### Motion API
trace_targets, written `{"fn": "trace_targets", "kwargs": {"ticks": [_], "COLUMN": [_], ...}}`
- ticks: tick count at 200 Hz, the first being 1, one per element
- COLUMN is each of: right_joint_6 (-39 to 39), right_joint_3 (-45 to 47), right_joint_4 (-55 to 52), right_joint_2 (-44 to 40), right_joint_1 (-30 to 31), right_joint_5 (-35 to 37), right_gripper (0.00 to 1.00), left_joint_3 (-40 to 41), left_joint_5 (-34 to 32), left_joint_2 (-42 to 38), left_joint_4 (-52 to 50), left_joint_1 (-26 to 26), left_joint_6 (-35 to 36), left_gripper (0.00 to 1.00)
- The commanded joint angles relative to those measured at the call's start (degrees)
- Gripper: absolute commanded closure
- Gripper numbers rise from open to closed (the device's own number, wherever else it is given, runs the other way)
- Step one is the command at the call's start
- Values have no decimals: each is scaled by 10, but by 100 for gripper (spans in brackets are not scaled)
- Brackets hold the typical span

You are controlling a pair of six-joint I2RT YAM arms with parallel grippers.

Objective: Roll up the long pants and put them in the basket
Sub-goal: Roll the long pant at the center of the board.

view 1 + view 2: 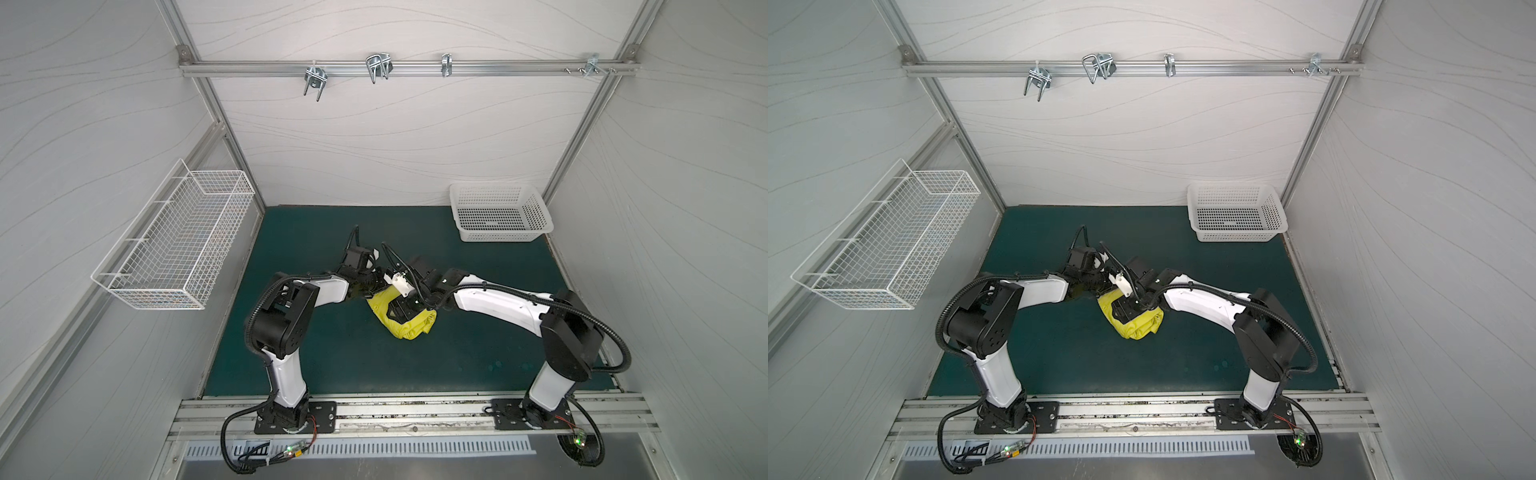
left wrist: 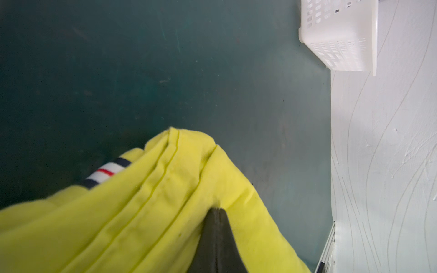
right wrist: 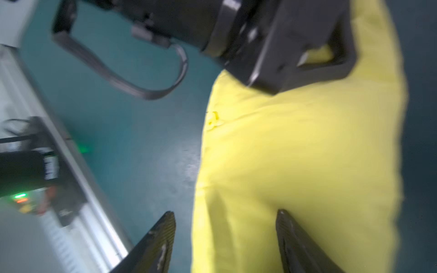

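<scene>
The long pants lie as a bright yellow-green bundle in the middle of the green mat. In the left wrist view the folded layers show a navy, white and red striped waistband at the edge. My left gripper is shut, with the fabric puckered at its tips. My right gripper is open just above the bundle. One of its fingers is over the mat and the other is over the fabric. This view is blurred.
A white plastic basket stands at the back right of the mat. A white wire basket hangs on the left wall. A rail with metal hooks crosses the back wall. Both arm bases sit on the front aluminium rail.
</scene>
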State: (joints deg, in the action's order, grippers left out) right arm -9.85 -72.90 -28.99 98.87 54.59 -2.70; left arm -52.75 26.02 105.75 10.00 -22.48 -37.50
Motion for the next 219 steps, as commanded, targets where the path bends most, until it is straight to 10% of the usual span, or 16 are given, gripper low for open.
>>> {"fn": "trace_targets", "kwargs": {"ticks": [1,32,52,219], "right_joint_6": [69,112,126,138], "right_joint_3": [-28,-22,-31,-31], "right_joint_4": [-129,-101,-98,6], "right_joint_2": [30,62,81,262], "right_joint_1": [30,30,29,1], "right_joint_5": [152,152,113,156], "right_gripper": [27,24,1,1], "left_joint_3": [44,55,62,82], "left_joint_5": [-63,-61,-60,-38], "left_joint_2": [45,40,39,53], "left_joint_4": [-167,-160,-157,-132], "left_joint_1": [-7,-7,-7,12], "left_joint_6": [20,19,20,30], "left_gripper": [100,100,100,100]}}
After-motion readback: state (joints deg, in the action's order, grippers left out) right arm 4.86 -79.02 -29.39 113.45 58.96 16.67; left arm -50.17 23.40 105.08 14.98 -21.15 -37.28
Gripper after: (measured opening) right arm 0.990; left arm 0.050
